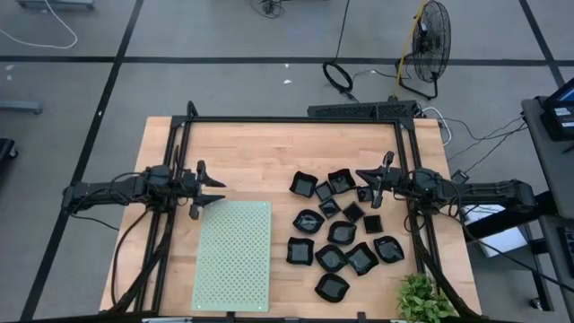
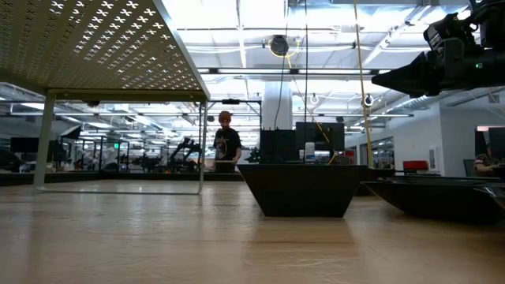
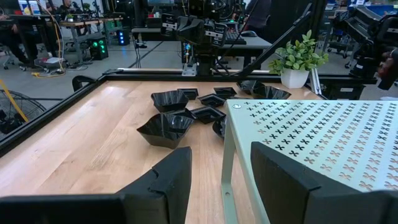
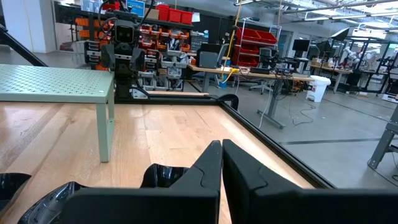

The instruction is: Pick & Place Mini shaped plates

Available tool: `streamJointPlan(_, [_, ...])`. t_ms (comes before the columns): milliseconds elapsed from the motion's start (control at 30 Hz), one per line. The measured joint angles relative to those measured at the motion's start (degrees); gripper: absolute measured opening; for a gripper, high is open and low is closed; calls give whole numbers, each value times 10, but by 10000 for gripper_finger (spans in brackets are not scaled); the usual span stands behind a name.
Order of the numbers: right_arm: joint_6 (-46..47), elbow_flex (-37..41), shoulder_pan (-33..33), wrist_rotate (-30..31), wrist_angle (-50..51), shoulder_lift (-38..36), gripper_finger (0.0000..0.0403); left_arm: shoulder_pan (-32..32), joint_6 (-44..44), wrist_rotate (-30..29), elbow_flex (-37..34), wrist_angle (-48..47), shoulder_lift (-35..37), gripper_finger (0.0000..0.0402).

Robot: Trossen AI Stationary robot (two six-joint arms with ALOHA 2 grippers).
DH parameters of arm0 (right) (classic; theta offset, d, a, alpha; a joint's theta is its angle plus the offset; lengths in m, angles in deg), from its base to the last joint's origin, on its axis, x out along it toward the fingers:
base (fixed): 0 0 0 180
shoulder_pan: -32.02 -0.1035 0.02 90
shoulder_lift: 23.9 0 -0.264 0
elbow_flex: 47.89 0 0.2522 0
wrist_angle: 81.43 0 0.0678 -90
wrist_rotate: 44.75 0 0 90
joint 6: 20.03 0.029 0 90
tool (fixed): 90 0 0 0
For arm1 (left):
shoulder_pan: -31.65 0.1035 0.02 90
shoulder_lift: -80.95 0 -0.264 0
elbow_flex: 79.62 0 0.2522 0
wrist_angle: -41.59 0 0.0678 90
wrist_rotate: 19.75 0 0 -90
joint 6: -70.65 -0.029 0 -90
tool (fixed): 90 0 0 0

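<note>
Several glossy black mini shaped plates rest flat on the right half of the wooden table, and they show in the left wrist view and the low view. My left gripper hangs open above the table at the far left corner of the pale green perforated stand. My right gripper is shut and hovers over the far edge of the plate cluster, with a plate just below it. Neither gripper touches anything.
The green perforated stand sits raised on thin legs on the table's left near part. A potted plant stands at the near right corner. Black frame rails run along the table's edges. Bare wood lies along the far side.
</note>
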Motion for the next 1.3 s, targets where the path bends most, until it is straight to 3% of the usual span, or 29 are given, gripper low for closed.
streamJointPlan(67, [21,0,0,-1,0,0,4,0,0,0,0,0,0,170])
streamJointPlan(267, [254,0,-2,-2,-5,0,4,0,0,0,0,0,0,170])
streamJointPlan(367, [304,0,-2,-2,-5,0,4,0,0,0,0,0,0,170])
streamJointPlan(700, [292,0,-2,8,-5,2,4,0,0,0,0,0,0,170])
streamJointPlan(967, [196,0,-2,109,-5,2,4,0,0,0,0,0,0,170])
streamJointPlan(1200, [264,0,-2,118,-6,2,4,0,0,0,0,0,0,170])
streamJointPlan(1300, [269,0,-2,116,-54,2,4,0,0,0,0,0,0,170])
